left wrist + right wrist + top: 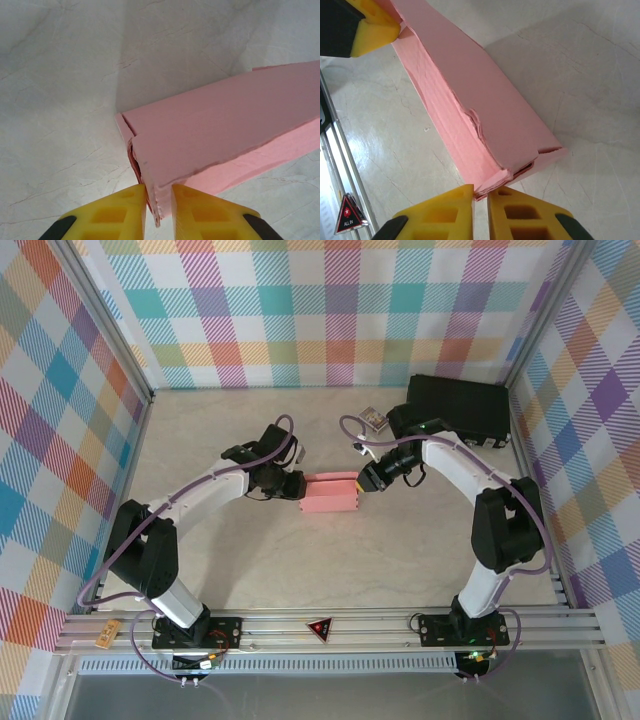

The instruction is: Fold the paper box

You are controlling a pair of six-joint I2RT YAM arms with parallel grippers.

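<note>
The salmon-pink thin cardboard box (331, 494) is lying centrally on the pale marbled tabletop (420, 560). The left gripper (159, 197) is pinching its left end edge narrowly; the right gripper (480, 192) is pinching its opposite corner.

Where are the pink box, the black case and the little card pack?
box (330, 495): top view, middle of its pink top face.
case (462, 405): top view, middle of its black lid.
card pack (375, 420): top view, its patterned top.
</note>
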